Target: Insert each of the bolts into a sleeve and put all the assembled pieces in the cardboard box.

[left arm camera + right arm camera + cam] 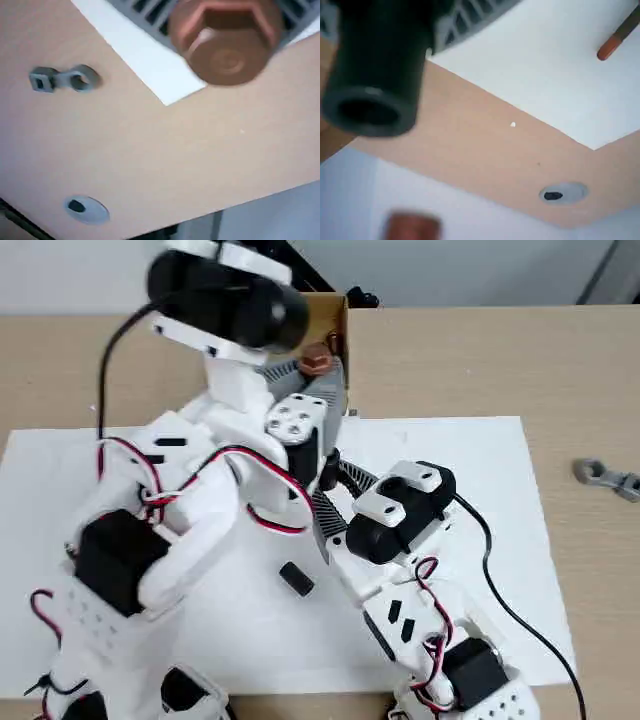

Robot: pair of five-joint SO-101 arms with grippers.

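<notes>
My left tool (318, 370) is clenched on a copper-coloured bolt (227, 40) with a six-sided head. I see it held up against the cardboard box (335, 315), at 12 o'clock from the white sheet (480, 470). My right tool (335, 495) grasps a black sleeve (375, 85), a short matte tube with an open round end, near the sheet's top edge. A second sleeve (296, 579) lies loose on the sheet toward 6 o'clock. A grey metal piece (605, 477) rests on the tabletop (560, 360) at 3 o'clock.
</notes>
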